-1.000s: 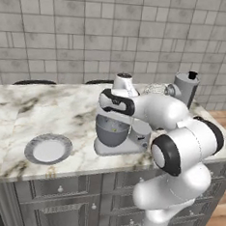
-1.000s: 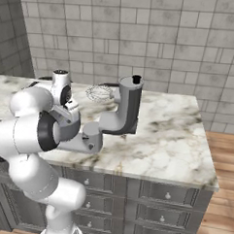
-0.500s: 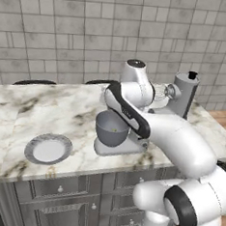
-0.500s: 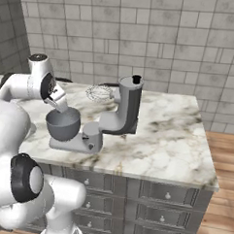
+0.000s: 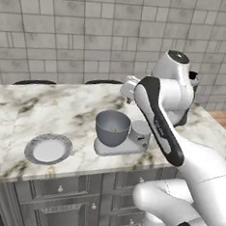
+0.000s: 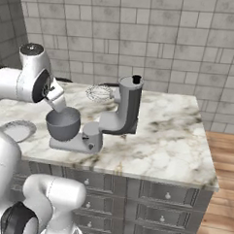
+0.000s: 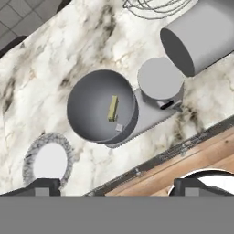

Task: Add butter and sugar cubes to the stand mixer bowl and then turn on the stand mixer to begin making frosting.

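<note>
Wide-open and empty, the gripper [image 7: 112,185] hangs above the counter, looking down into the bowl; its two dark tips stand far apart at the bottom of the hand view with nothing between them. In the right base view the hand [image 6: 56,97] tilts down just above and left of the bowl's rim. Nearest the counter's front edge, the round grey plate [image 5: 48,148] lies flat on the marble, well apart from the mixer and to its left in the left base view. Next comes the bowl [image 7: 101,106], a deep grey metal cup sitting on the mixer's light-grey base [image 5: 113,148]. Inside it lies the butter [image 7: 112,108], a thin pale-yellow stick on the bowl's floor, and just beside it a small pale sugar cube [image 7: 119,128]. Behind the bowl rises the mixer [image 6: 125,111], its dark-grey head tilted up and back so the wire whisk [image 6: 99,93] hangs in the air above and behind the bowl, clear of it. Farthest off, the grey tiled wall [image 6: 171,39] runs behind the marble counter [image 6: 171,141].
</note>
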Tool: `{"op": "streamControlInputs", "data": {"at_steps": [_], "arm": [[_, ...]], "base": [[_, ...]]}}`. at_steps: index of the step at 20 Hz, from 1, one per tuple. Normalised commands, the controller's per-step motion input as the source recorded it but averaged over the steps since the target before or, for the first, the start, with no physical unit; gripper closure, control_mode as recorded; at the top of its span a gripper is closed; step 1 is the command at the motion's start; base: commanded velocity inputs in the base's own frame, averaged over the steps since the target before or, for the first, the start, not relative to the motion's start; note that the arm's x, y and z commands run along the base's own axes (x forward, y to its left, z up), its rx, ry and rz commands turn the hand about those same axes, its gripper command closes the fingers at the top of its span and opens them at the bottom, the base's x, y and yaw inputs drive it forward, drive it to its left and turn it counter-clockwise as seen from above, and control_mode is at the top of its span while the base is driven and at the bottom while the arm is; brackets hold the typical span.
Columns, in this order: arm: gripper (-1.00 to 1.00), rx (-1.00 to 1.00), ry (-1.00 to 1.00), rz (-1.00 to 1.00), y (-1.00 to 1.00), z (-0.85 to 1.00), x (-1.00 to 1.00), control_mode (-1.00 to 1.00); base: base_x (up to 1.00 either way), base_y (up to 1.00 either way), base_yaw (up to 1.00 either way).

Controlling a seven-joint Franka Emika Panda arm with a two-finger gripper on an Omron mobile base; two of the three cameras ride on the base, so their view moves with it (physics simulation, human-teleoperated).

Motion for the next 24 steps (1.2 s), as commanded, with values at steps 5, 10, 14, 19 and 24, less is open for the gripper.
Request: {"op": "streamControlInputs", "data": {"at_steps": [5, 10, 14, 19, 24], "arm": [[-1.0, 0.19, 0.0, 0.0, -0.97, 0.36, -0.41, -1.0], [-1.0, 0.2, 0.0, 0.0, -0.99, 0.12, -0.06, -1.0], [-1.0, 0.22, 0.0, 0.0, -0.87, 0.01, 0.02, -1.0], [-1.0, 0.22, -0.08, 0.0, -0.64, 0.01, 0.05, -1.0], [-1.0, 0.17, -0.11, -0.01, -0.64, 0.04, 0.2, -1.0]], "base": [[0.0, 0.0, 0.0], [0.0, 0.0, 0.0], [0.0, 0.0, 0.0], [0.0, 0.0, 0.0], [0.0, 0.0, 0.0]]}}
